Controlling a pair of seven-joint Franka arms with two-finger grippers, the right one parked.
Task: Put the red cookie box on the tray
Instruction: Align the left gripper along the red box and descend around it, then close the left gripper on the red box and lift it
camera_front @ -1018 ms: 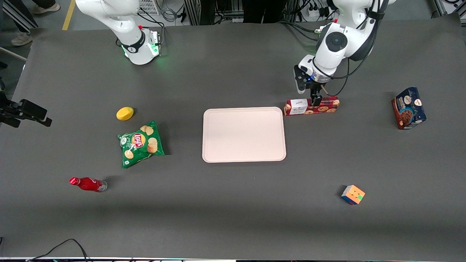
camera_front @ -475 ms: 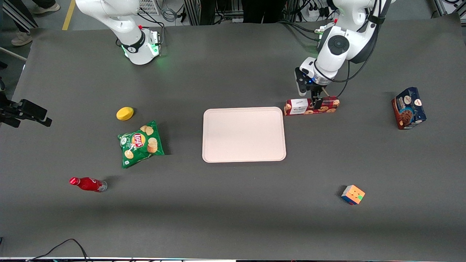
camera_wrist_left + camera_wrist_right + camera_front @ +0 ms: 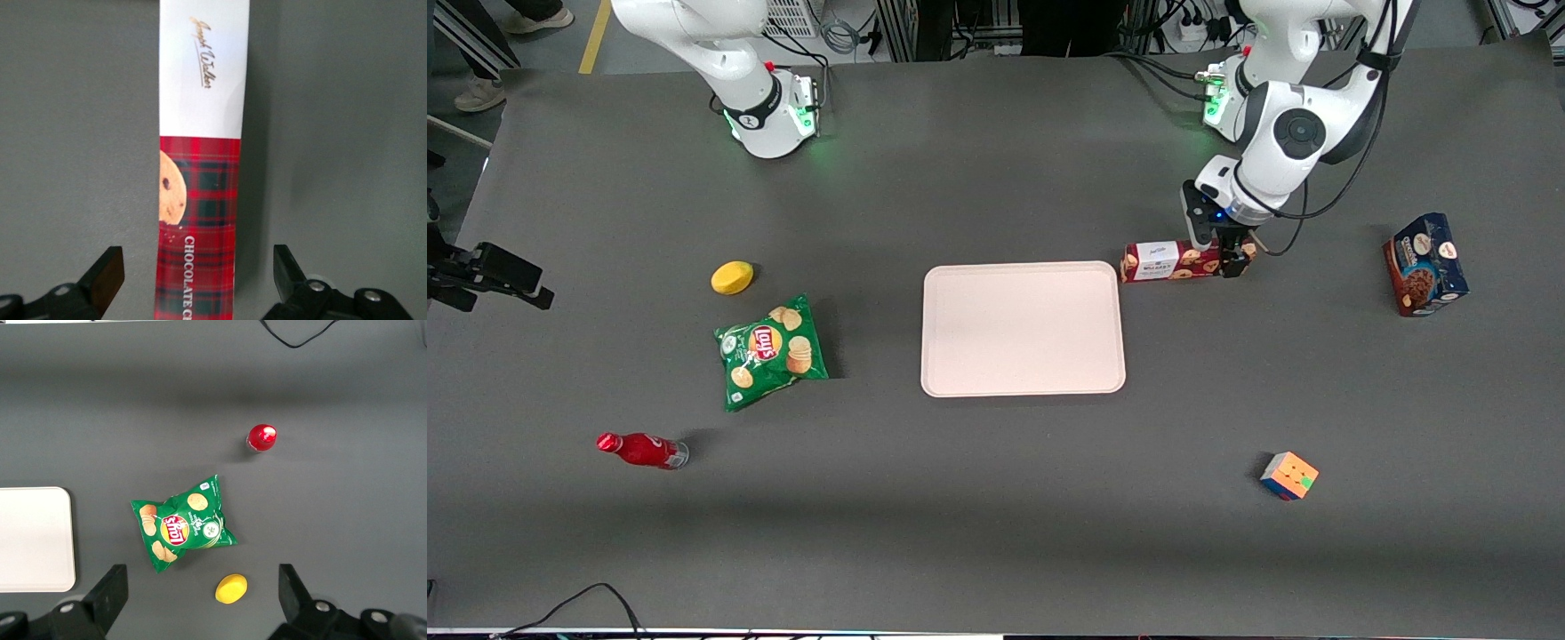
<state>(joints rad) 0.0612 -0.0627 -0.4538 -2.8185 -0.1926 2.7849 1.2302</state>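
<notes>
While my gripper (image 3: 198, 280) sits low over the red cookie box (image 3: 1174, 261), I see its fingers (image 3: 107, 275) spread wide, straddling the carton without touching; the tray (image 3: 1023, 328) lies just beside the box's label end.

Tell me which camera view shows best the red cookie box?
The left wrist view: the red cookie box fills it between the open gripper fingers. The front view shows it small, beside the tray; the right wrist view misses it.

red cookie box (image 3: 200, 167) cropped at both ends (wrist view), gripper (image 3: 199, 277) bodies cropped
</notes>
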